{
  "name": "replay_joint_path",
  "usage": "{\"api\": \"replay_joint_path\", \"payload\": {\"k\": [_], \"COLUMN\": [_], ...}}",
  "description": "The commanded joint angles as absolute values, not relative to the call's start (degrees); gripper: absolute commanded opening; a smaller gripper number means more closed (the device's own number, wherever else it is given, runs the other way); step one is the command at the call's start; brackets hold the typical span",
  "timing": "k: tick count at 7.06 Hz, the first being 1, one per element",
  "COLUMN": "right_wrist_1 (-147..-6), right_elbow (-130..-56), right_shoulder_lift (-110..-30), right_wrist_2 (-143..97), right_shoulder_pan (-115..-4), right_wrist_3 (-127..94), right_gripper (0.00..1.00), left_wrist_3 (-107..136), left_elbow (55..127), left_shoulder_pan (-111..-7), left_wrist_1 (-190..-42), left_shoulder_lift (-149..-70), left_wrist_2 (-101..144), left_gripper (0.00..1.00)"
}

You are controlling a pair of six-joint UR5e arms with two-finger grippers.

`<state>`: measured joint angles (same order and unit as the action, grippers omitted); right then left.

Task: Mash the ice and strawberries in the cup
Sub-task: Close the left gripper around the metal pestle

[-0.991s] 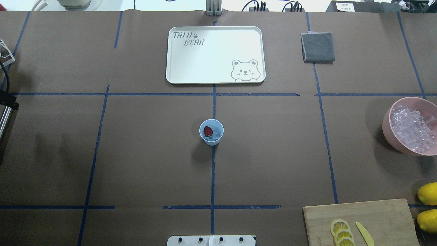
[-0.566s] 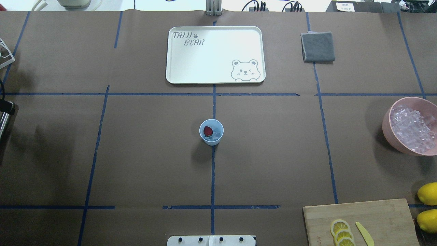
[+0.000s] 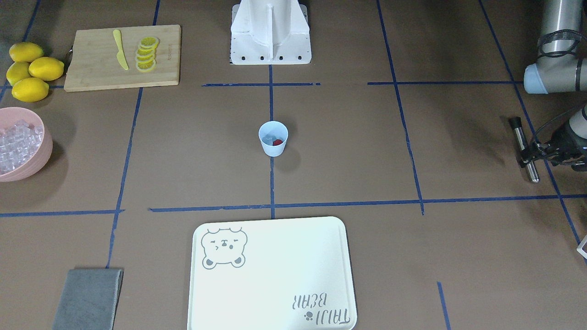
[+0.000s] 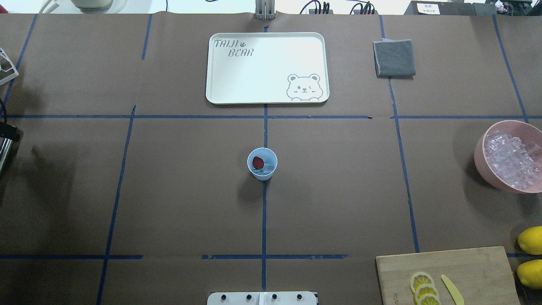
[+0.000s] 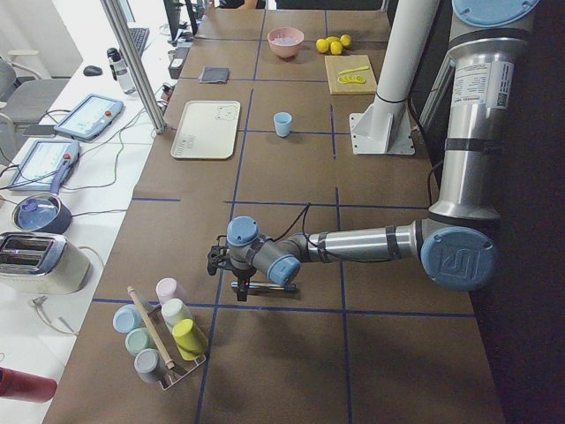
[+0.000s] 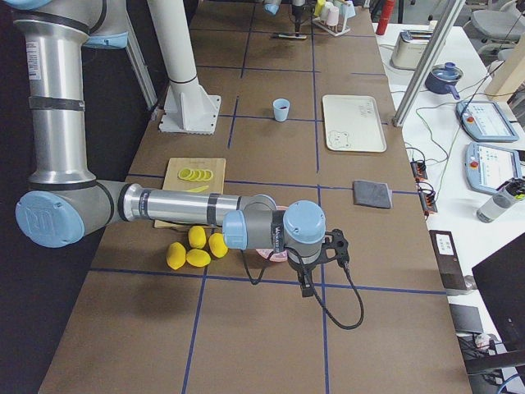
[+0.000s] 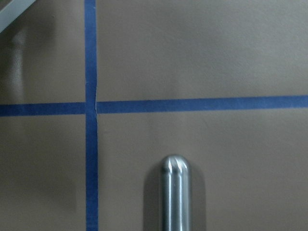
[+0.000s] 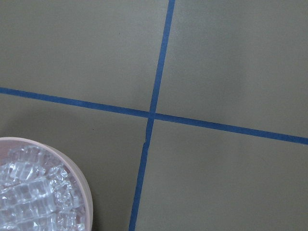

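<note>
The brown table [image 4: 169, 190] carries the cup [image 4: 265, 175], tray [image 4: 266, 67], grey cloth [image 4: 394, 58], pink bowl [image 4: 480, 160], cutting board [image 4: 465, 271] and lemons [image 4: 530, 239].

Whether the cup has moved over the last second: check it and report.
No. In the overhead view the cup stays on the central blue tape line, at the same spot below the tray.

1. Cup [image 4: 263, 177]: small, pale blue, tapered, no handle; upright, open-mouthed, at the middle of the table [image 4: 169, 190].
2. Strawberry [image 4: 258, 162]: one small red berry, whole, inside the cup, by its left wall in the overhead view.
3. Ice [image 4: 266, 170]: a few clear cubes at the cup's bottom, right of the berry.
</note>
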<state>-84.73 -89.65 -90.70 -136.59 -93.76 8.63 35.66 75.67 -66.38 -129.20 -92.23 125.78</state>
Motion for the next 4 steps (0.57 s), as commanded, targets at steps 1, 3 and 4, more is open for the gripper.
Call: {"api": "replay_joint_path", "payload": {"k": [1,3,4], "right_wrist_1": [-84.64,-84.64,-84.64], "right_elbow": [-89.65,-89.74,-89.65], "right_shoulder_lift": [-90.7,-90.7,-90.7], "right_wrist_2": [-136.58,-136.58,-136.58], "right_shoulder_pan": [-93.69,-93.78,-93.69], "right_wrist_3": [8.61,8.61,8.61], "right_gripper": [1.0,1.0,1.0], "left_wrist_3": [36.47,36.56,36.65], "left_elbow": [75.15,72.7,72.77], "left_shoulder_pan": [-66.36,-66.36,-66.36], "left_wrist_1": [-129.55,-132.79,-132.89], "left_shoulder_lift": [-92.29,-92.28,-92.29], "left_wrist_2": [125.77,125.77,125.77], "left_gripper": [1.0,1.0,1.0]}}
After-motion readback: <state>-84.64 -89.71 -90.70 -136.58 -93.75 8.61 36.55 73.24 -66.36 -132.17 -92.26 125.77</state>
